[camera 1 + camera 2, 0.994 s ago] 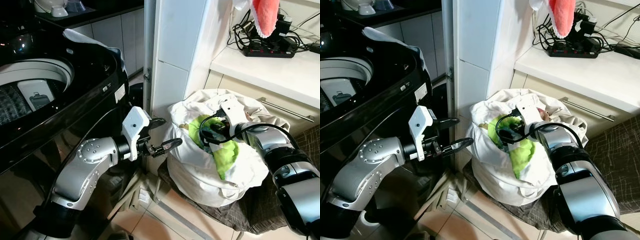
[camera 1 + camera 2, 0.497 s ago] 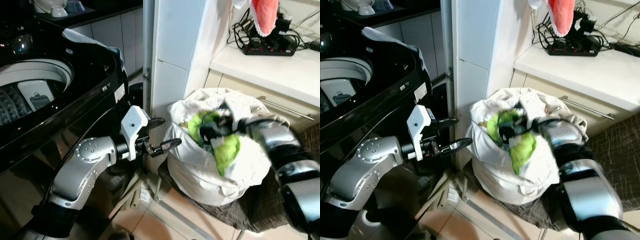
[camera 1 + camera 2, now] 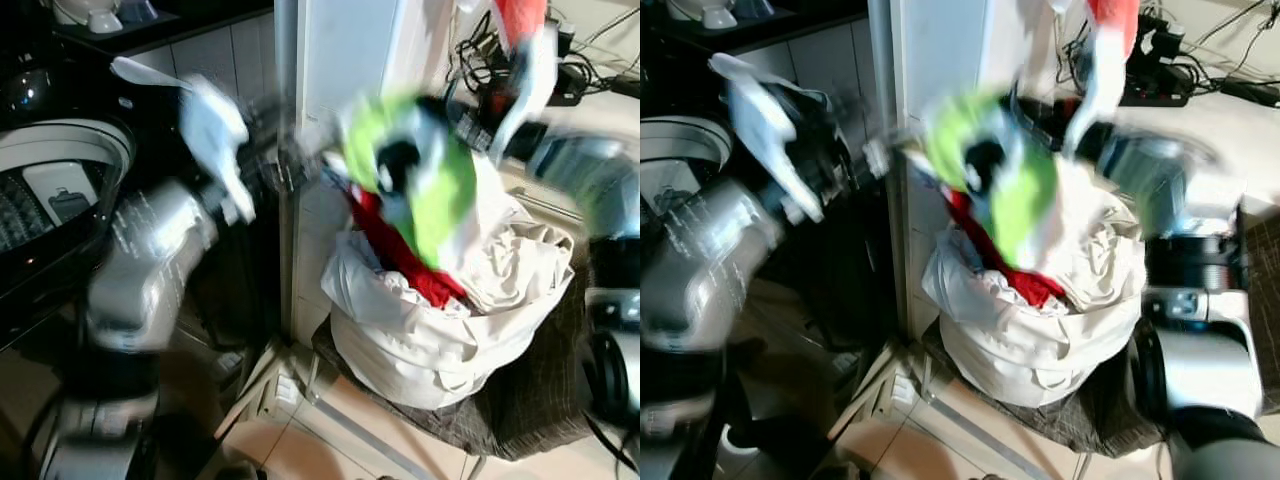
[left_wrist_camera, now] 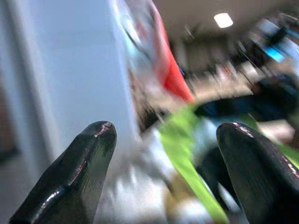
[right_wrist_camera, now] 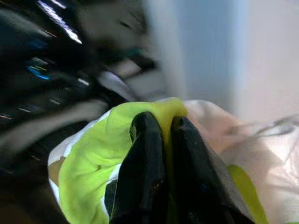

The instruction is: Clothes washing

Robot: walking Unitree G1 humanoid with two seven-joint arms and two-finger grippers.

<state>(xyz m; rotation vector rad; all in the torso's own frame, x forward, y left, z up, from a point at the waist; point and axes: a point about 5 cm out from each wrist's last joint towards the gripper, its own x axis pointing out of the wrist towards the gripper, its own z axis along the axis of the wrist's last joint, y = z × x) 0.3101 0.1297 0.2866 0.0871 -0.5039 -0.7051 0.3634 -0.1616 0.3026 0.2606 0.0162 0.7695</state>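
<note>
white pillar [image 3: 345,50], beige tiled floor [image 3: 330,455], pale countertop [image 3: 1230,110]

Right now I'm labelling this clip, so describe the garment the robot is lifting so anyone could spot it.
Find the white laundry bag on the floor beside the black washing machine. Just above its mouth, the right gripper pinches a lime-green garment with white and dark patches. Unlike the red cloth trailing below it, it is bright green and in the air.

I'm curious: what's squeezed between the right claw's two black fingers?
A fold of the green shirt is pinched between the right claw's fingers, seen in the right wrist view.
</note>
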